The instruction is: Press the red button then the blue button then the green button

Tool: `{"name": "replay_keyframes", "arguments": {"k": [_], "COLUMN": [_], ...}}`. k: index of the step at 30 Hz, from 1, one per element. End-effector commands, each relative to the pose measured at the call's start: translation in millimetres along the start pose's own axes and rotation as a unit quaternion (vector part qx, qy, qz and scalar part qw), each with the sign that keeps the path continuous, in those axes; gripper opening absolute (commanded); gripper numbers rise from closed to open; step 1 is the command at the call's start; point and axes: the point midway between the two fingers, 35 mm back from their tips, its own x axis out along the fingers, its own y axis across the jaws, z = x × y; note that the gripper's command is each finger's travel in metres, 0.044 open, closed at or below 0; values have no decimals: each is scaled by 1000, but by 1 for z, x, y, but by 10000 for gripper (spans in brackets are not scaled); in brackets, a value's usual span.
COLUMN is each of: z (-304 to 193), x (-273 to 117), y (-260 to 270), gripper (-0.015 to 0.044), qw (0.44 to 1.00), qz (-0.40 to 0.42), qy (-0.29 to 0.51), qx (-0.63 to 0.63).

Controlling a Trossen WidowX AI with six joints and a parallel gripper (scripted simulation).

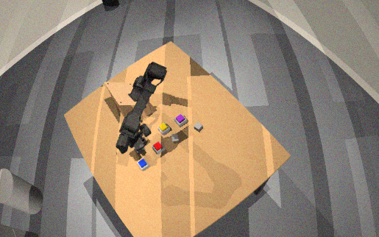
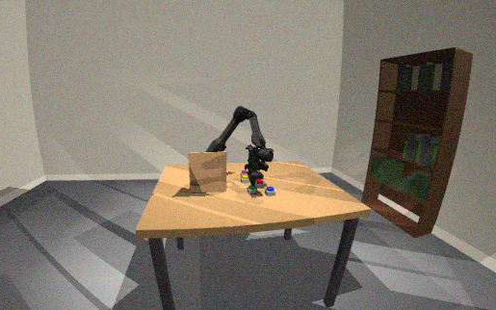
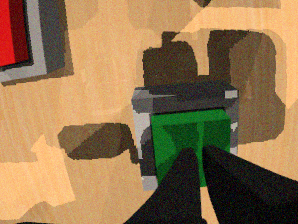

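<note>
My gripper point(image 2: 253, 185) point(image 3: 197, 157) is shut and empty. Its fingertips point down over the green button point(image 2: 252, 192) point(image 3: 175, 131), right at its cap; whether they touch it or the cap is pushed in, I cannot tell. In the top view the arm hides the green button. The red button point(image 1: 157, 146) point(image 2: 260, 182) point(image 3: 10, 35) stands beside it, at the upper left in the wrist view, with its cap up. The blue button point(image 1: 143, 163) point(image 2: 271, 189) stands on the green button's other side, out of the wrist view, with nothing over it.
A yellow button point(image 1: 163, 127) point(image 2: 245, 177) and a purple button point(image 1: 180, 118) point(image 2: 245, 171) stand past the red one. Two small grey blocks lie near them, one point(image 1: 174, 138) in shadow, the other point(image 1: 198, 126) farther out. An upright wooden panel point(image 2: 208, 172) stands near the arm.
</note>
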Motion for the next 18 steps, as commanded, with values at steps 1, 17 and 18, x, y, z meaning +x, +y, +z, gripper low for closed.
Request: {"name": "replay_keyframes", "arguments": {"k": [1, 17, 18], "z": [-1, -1, -1], "x": [8, 10, 10], "y": [1, 1, 1], "gripper": [20, 20, 20], "qw": [1000, 1000, 1000], "qz": [2, 3, 3], "qy": [0, 0, 0], "qx": [3, 3, 3]}}
